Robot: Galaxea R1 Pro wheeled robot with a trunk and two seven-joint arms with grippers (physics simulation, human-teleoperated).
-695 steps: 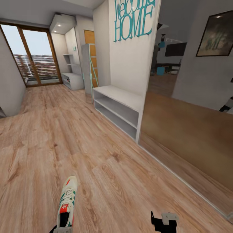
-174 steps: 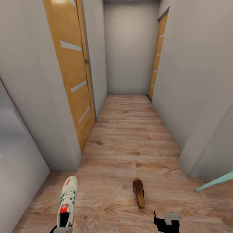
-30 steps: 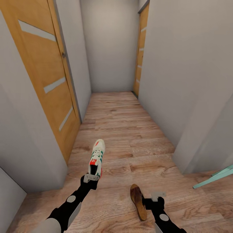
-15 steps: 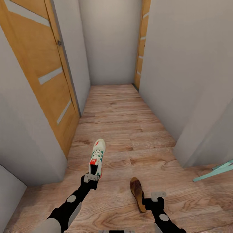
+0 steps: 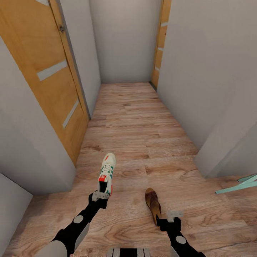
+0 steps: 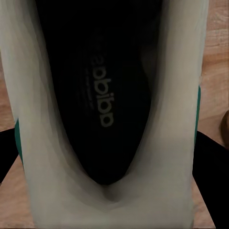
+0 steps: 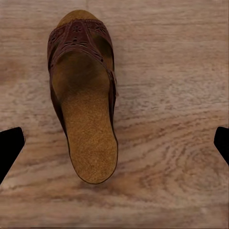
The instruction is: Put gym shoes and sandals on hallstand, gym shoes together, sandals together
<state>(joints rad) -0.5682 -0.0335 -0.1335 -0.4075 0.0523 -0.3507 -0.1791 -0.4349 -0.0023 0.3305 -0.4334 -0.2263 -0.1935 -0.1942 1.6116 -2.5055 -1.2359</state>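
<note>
Left pincer [image 5: 100,195] grips a white gym shoe [image 5: 107,173] by its heel, lower centre-left of the head view, carrying it above the corridor floor [image 5: 139,117]. Right pincer [image 5: 170,217] hangs spread wide over a brown sandal [image 7: 83,95] lying flat on the planks, lower centre of the head view; its dark tips sit well apart, off to either side of the footbed. Judged step: reaching for the sandal. Next, that pincer must shift onto the sandal, descend and close across its thin sole.
</note>
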